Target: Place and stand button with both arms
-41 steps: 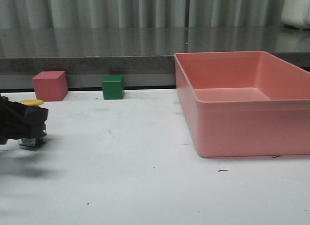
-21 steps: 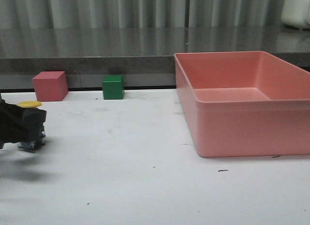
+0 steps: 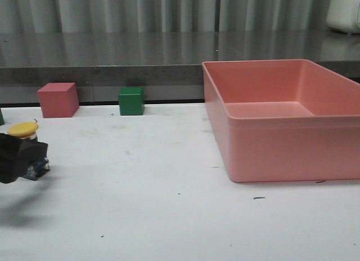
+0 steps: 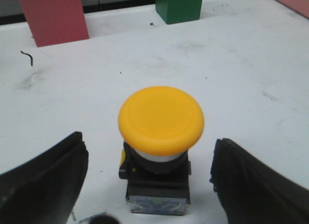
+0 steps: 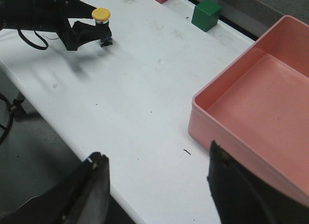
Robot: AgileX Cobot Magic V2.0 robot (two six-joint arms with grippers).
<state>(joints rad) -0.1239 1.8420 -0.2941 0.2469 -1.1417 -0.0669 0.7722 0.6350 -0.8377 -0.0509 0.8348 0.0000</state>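
**Mia:** Where is the button (image 4: 161,142)?

**Tom:** It stands up on the white table (image 3: 169,176), far over on the left side. Its yellow cap (image 3: 23,129) is on top and its dark base is at the bottom, on the table.

**Mia:** Is the left claw (image 4: 149,185) pinching it?

**Tom:** No. In the left wrist view the two black fingers (image 4: 43,183) are spread wide, one on each side of the button. There is white table showing between each finger and the button, so they do not touch it.

**Mia:** What about the right claw (image 5: 157,195)?

**Tom:** It hangs high over the near edge of the table, well apart from the button. Its two dark fingers (image 5: 241,195) are spread wide too, and nothing is between them.

**Mia:** What else is on the table?

**Tom:** A red cube (image 3: 57,99) and a green cube (image 3: 131,100) sit at the back edge, near each other but not touching. The red one is closer to the button. A big pink box (image 3: 292,143) sits on the right side. It is open on top.

**Mia:** Can you see the left arm (image 5: 34,14) from the other side?

**Tom:** Yes. In the right wrist view it is long and black, lying low over the table, with the button right at its tip.
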